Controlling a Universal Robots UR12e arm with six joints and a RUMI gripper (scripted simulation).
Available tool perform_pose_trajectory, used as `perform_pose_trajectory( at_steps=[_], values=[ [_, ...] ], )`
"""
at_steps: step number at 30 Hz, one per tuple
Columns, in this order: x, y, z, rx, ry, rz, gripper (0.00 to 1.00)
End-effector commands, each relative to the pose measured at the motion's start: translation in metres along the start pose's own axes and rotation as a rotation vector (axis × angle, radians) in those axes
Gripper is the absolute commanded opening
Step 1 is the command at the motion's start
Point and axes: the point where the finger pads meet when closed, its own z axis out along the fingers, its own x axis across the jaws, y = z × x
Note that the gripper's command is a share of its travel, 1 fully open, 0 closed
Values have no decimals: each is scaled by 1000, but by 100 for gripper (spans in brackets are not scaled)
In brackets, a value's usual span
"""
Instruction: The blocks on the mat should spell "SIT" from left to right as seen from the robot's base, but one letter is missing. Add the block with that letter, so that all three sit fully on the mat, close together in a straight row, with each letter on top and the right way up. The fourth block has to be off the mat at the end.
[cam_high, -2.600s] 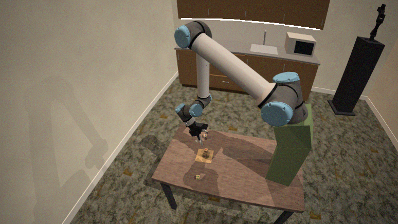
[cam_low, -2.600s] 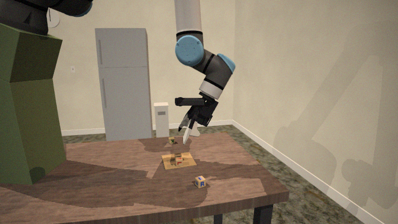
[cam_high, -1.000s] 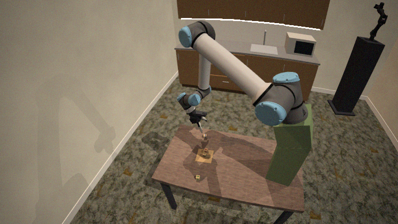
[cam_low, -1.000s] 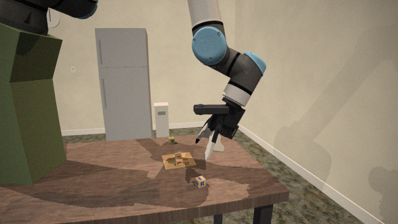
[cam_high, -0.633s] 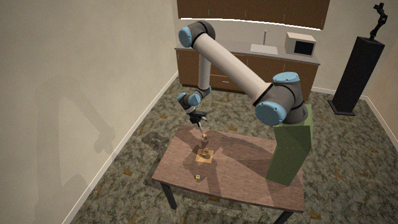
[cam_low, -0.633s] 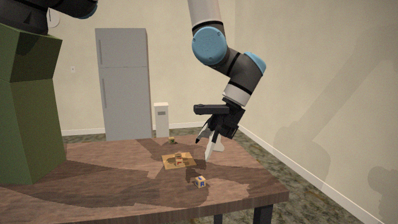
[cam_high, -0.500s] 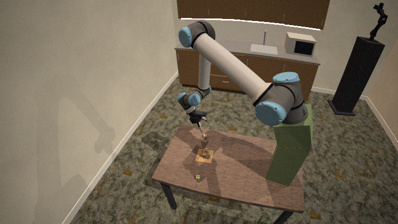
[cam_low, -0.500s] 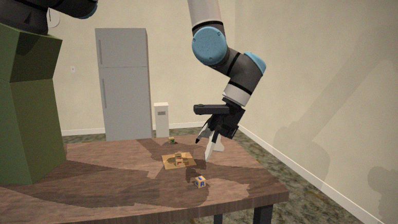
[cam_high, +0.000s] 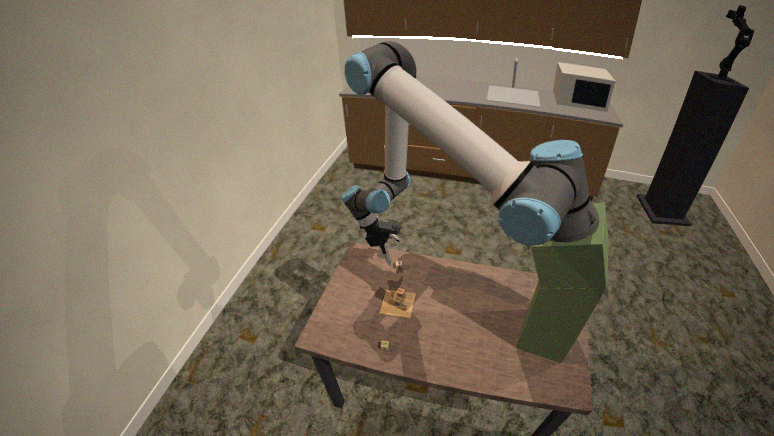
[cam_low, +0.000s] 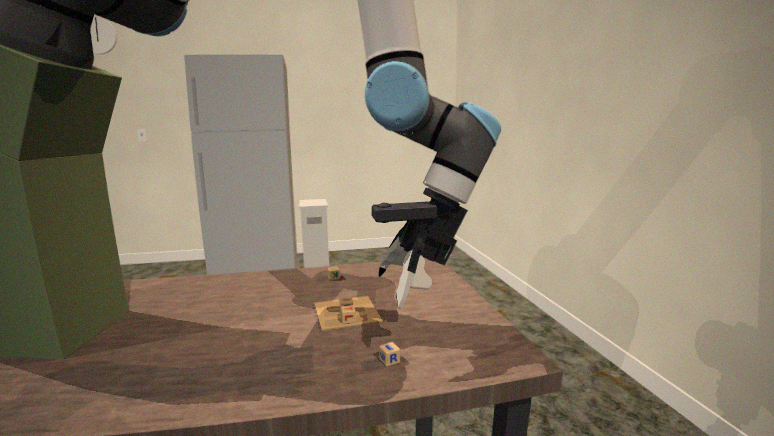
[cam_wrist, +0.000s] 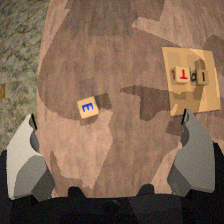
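Note:
The mat (cam_high: 388, 307) (cam_low: 329, 320) (cam_wrist: 192, 103) holds two blocks side by side. The block with a red T on top (cam_high: 400, 293) (cam_low: 348, 315) (cam_wrist: 182, 75) is nearer the blue-lettered block; the block with a dark I on top (cam_wrist: 201, 77) is beside it. A block with a blue E on top (cam_high: 398, 264) (cam_low: 389, 354) (cam_wrist: 88, 107) lies off the mat, slightly turned. A green-lettered block (cam_high: 384, 345) (cam_low: 333, 273) lies off the mat's other side, a K on one side face; its top letter is unreadable. My gripper (cam_high: 393, 251) (cam_low: 391, 289) (cam_wrist: 108, 112) is open and empty, above the table.
The wooden table's edge (cam_wrist: 46, 50) runs beyond the E block in the wrist view, with carpet past it. The green robot pedestal (cam_high: 566, 303) (cam_low: 70, 259) stands at the table's other end. Arm shadows fall across the table and mat.

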Motion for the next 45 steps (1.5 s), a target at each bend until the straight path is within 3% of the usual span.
perform_pose_trajectory(
  at_steps=[1, 4, 7, 10, 13, 14, 17, 20, 23, 26, 28, 29, 32, 35, 45],
  values=[
    [86, 7, 13, -75, -29, -37, 100],
    [86, 7, 13, -75, -29, -37, 100],
    [148, 7, 17, -143, -48, -62, 100],
    [170, 6, 18, -168, -52, -71, 100],
    [214, 0, 19, -219, -59, -89, 100],
    [214, 0, 19, -219, -59, -89, 100],
    [257, -9, 18, -270, -61, -108, 100],
    [257, -9, 18, -270, -61, -108, 100],
    [315, -26, 15, -342, -57, -133, 100],
    [332, -33, 14, -363, -55, -141, 100],
    [362, -45, 11, -401, -49, -155, 100],
    [362, -45, 11, -401, -49, -155, 100],
    [394, -61, 7, -443, -40, -170, 100],
    [411, -71, 5, -467, -33, -179, 100],
    [417, -74, 3, -477, -31, -181, 100]
  ],
)
